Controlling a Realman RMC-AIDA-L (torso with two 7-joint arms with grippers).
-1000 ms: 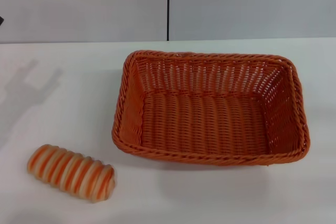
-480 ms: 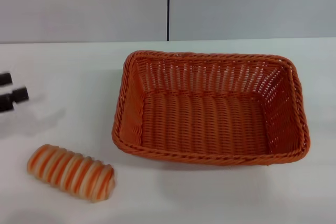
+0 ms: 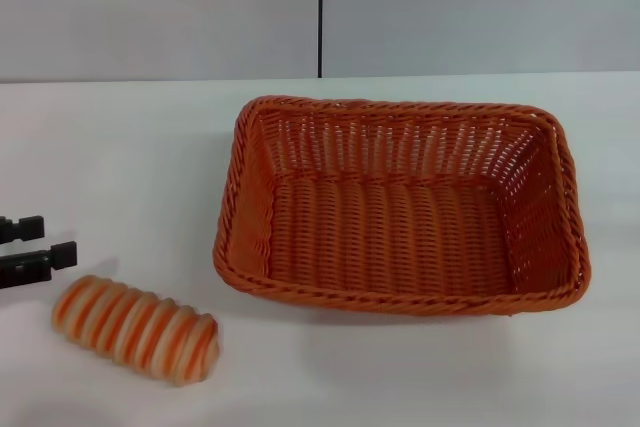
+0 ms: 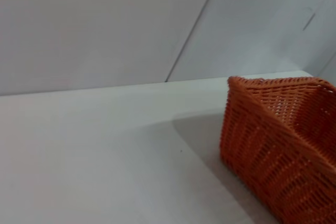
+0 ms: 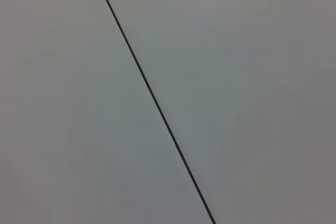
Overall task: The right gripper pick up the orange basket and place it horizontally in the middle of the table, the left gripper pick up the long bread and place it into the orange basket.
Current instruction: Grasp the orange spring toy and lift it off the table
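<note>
The orange basket (image 3: pixel 400 205) already lies long side across, open side up, near the middle of the tabletop (image 3: pixel 120 147), so the basket half of the task looks done and the bread half is in hand. The long bread (image 3: pixel 135 329) lies on the tabletop at about 8 o'clock from the basket, well apart from it and angled with its far end toward 10 o'clock.

The left tool (image 3: pixel 36 247) enters at the edge of the head view, just beyond the bread's outer end at roughly 11 o'clock from the loaf. Two black fingertips show, one above the other with a gap between them; the tool holds nothing and touches nothing. Only the tips are in sight, so how wide the gap truly is remains a guess, though the tool is almost fully open. The left wrist view shows bare tabletop and one corner of the basket, with no bread in it, which suggests the tool is not yet aimed down at the loaf.

The next move likely calls for the left tool to shift toward 5 o'clock until it hangs over the bread's middle, stay open, turn to straddle the short width across the ridges, then lower and close.

The right tool is not in sight; its wrist view shows only grey wall (image 5: pixel 236 77) and a dark seam (image 5: pixel 152 95).
</note>
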